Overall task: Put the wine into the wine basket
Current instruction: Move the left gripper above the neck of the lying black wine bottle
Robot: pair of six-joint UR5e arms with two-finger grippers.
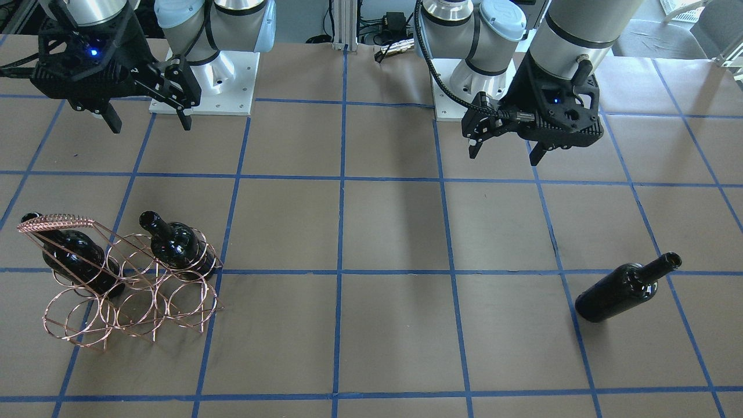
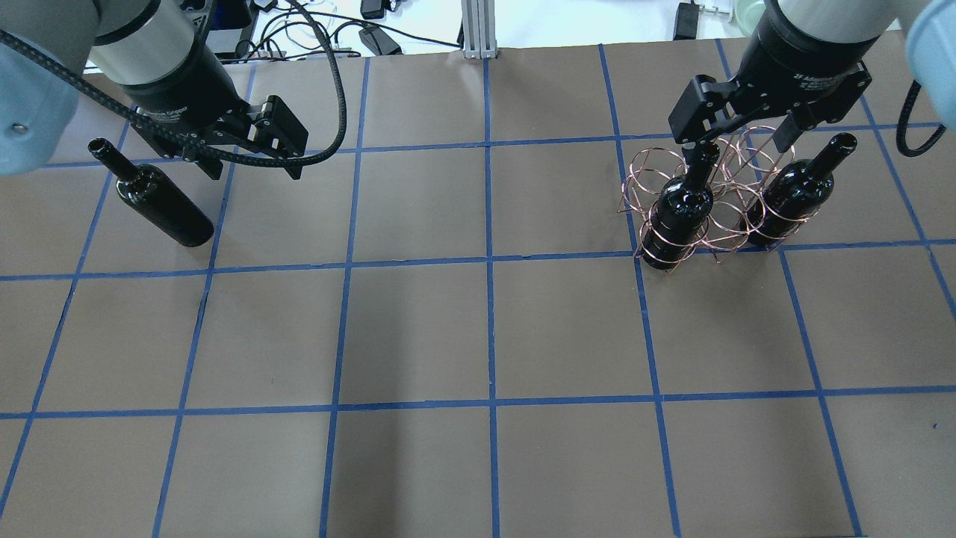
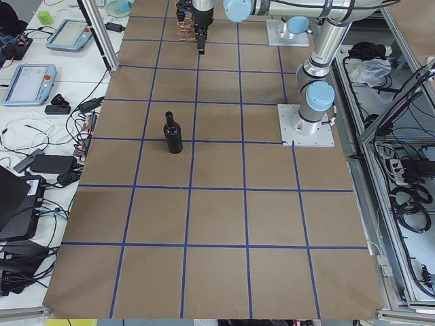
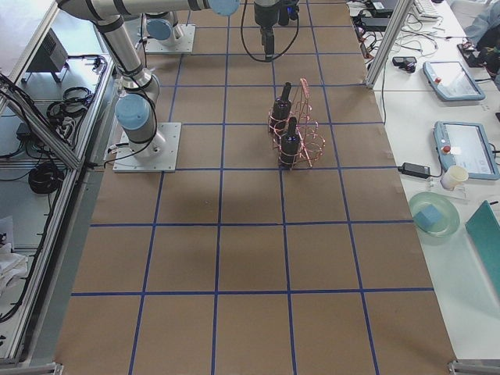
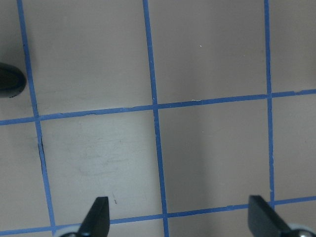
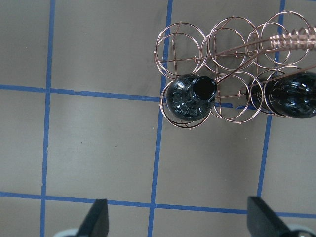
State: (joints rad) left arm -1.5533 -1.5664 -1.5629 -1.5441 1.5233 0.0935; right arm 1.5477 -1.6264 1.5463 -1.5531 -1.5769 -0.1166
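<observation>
One dark glass wine bottle (image 1: 624,290) stands upright on the brown table, also in the overhead view (image 2: 157,202); its base shows at the left wrist view's edge (image 5: 10,81). My left gripper (image 2: 254,172) hangs open and empty above the table beside it, nearer the middle (image 1: 504,152). The copper wire basket (image 1: 133,290) holds two look-alike bottles (image 2: 683,209) (image 2: 795,194), necks up and tilted. My right gripper (image 2: 739,146) is open and empty above the basket's far side; its wrist view shows the basket (image 6: 222,44) ahead of the open fingers (image 6: 98,217).
The table is brown paper with a blue tape grid (image 2: 489,261). The two arm bases (image 1: 203,81) (image 1: 464,87) stand at the robot's edge. Tablets, cables and a bowl (image 4: 433,215) lie on side benches beyond the table edge.
</observation>
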